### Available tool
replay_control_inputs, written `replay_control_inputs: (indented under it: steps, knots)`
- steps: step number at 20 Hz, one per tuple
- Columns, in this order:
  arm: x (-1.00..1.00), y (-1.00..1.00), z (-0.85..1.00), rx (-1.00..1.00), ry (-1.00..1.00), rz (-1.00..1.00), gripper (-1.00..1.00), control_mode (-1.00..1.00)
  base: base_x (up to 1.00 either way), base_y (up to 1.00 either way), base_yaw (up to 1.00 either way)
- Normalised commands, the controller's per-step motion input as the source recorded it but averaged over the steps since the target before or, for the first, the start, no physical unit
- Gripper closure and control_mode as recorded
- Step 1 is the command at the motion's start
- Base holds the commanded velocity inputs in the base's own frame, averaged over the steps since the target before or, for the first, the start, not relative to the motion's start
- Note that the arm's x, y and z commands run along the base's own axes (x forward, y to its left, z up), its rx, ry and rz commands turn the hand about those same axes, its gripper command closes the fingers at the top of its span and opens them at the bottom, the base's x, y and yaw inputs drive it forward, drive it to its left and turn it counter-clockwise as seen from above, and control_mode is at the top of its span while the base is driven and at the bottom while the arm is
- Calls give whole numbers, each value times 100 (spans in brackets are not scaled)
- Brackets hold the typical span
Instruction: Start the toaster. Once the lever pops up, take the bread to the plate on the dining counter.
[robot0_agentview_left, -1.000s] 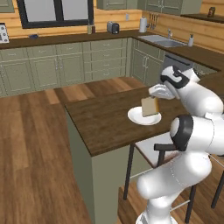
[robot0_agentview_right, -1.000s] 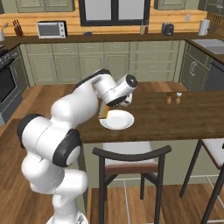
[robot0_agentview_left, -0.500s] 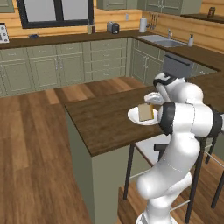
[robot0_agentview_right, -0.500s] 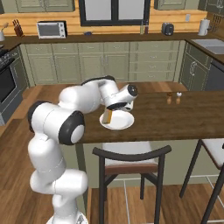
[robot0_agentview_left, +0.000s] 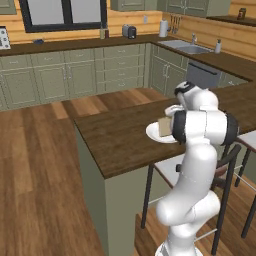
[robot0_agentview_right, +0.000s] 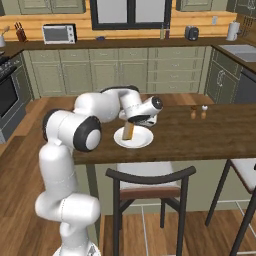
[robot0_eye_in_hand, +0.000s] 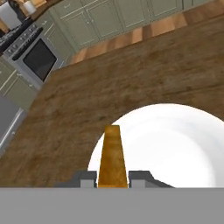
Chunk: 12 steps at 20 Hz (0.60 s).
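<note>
My gripper (robot0_agentview_right: 131, 121) is shut on the bread (robot0_agentview_right: 128, 131), a golden-tan slice held on edge. The bread's lower edge is at the left part of the white plate (robot0_agentview_right: 142, 141) on the dining counter (robot0_agentview_right: 210, 132). In the hand view the bread (robot0_eye_in_hand: 112, 155) stands between my two fingertips (robot0_eye_in_hand: 140, 177), over the rim of the plate (robot0_eye_in_hand: 175, 144). From the left, my own arm hides a bit of the bread (robot0_agentview_left: 164, 126) and the right part of the plate (robot0_agentview_left: 152, 132). The toaster (robot0_agentview_left: 129, 31) sits far off on the back worktop; its lever is too small to make out.
Two small shakers (robot0_agentview_right: 198, 112) stand on the dining counter to the right of the plate. A dark stool (robot0_agentview_right: 150, 185) is tucked under the counter's near edge, with another stool (robot0_agentview_right: 240, 175) at the right. A stove (robot0_eye_in_hand: 37, 52) lies beyond the counter's far end.
The arm has folded in closer to the counter and the hand has brought the bread down onto the plate. The grip on the slice has stayed shut.
</note>
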Motion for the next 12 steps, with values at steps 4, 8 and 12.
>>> replay_control_inputs:
  steps: [4, 8, 12]
  knots:
    - [30, -21, -46, 0, 0, 9, 100, -100, 0, 0, 0]
    - [29, -3, -44, 0, 0, 4, 100, -100, 0, 0, 0]
    - [16, 0, -14, 0, 0, 0, 100, -100, 0, 0, 0]
